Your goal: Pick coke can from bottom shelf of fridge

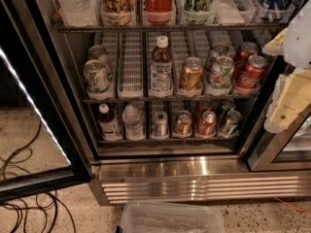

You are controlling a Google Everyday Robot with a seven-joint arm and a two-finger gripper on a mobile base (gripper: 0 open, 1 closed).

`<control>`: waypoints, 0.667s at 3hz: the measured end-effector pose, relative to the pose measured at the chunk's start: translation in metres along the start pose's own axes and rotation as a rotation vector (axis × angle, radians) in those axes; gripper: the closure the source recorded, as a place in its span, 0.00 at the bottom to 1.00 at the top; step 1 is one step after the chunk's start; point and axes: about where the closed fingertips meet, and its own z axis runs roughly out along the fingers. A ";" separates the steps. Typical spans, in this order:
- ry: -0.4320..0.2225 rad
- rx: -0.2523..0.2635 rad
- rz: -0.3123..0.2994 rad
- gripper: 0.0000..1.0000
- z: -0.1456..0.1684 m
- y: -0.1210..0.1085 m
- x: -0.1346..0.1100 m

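When gripping the coke can (206,123), treat as light, smooth and slippery, probably damp from the cold. Stiff along the axis, but easily dented at the thin side wall. Take hold at mid-height across the round body, from the front, with moderate squeeze only. Avoid the silver rim.

Located on the bottom shelf (121,141) of the fridge (194,171), right of centre, upright at the front of its lane. Flanked by a bronze can (183,123) on the view's left and a green can (229,123) on the view's right, both just beside. Expect little side clearance. Lift slightly to clear the front rail, then withdraw straight out.

Seen at the right edge of the view: end effector (287,98), in front of the fridge's right frame, at about middle-shelf level. Well apart from the coke can and above it. Touching nothing visible. Released or clenched: released. For approach, judged from this pose, lower and shift toward the view's left.
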 end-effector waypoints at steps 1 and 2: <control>0.000 0.000 0.000 0.00 0.000 0.000 0.000; -0.068 0.028 0.070 0.00 0.009 -0.001 0.000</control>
